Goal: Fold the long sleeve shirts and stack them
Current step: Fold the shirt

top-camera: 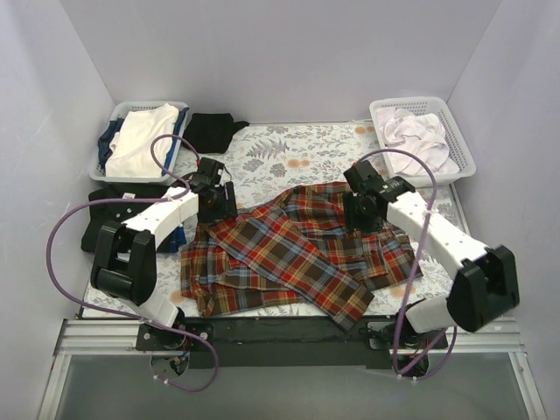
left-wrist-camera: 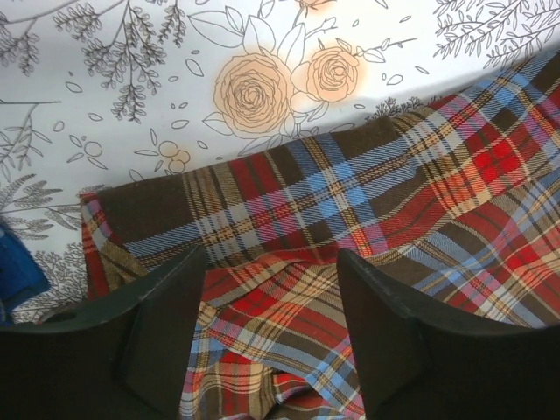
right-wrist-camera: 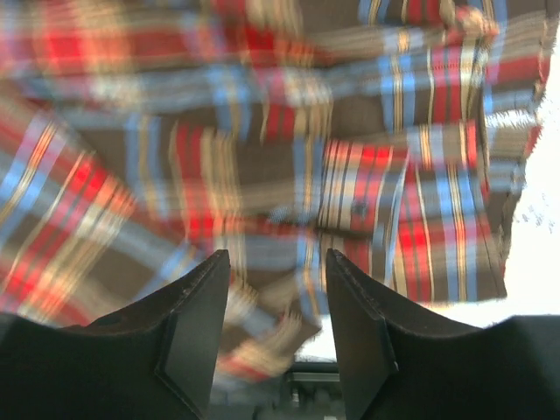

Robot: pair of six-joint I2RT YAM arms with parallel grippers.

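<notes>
The red-orange plaid shirt (top-camera: 297, 254) lies crumpled and partly folded over itself in the middle of the floral table. It fills much of the left wrist view (left-wrist-camera: 367, 201) and, blurred, the right wrist view (right-wrist-camera: 262, 149). A black shirt (top-camera: 210, 131) lies bunched at the back, beside the left basket. My left gripper (top-camera: 216, 208) is open just above the plaid shirt's far left edge, with plaid cloth showing between its fingers (left-wrist-camera: 157, 332). My right gripper (top-camera: 360, 217) is open over the shirt's far right part and holds nothing (right-wrist-camera: 278, 280).
A white basket (top-camera: 149, 104) with white and dark cloth stands at the back left. Another white basket (top-camera: 464, 144) with pale lilac cloth stands at the back right. A black folded cloth (top-camera: 109, 197) and a blue item (left-wrist-camera: 13, 280) lie by the left arm.
</notes>
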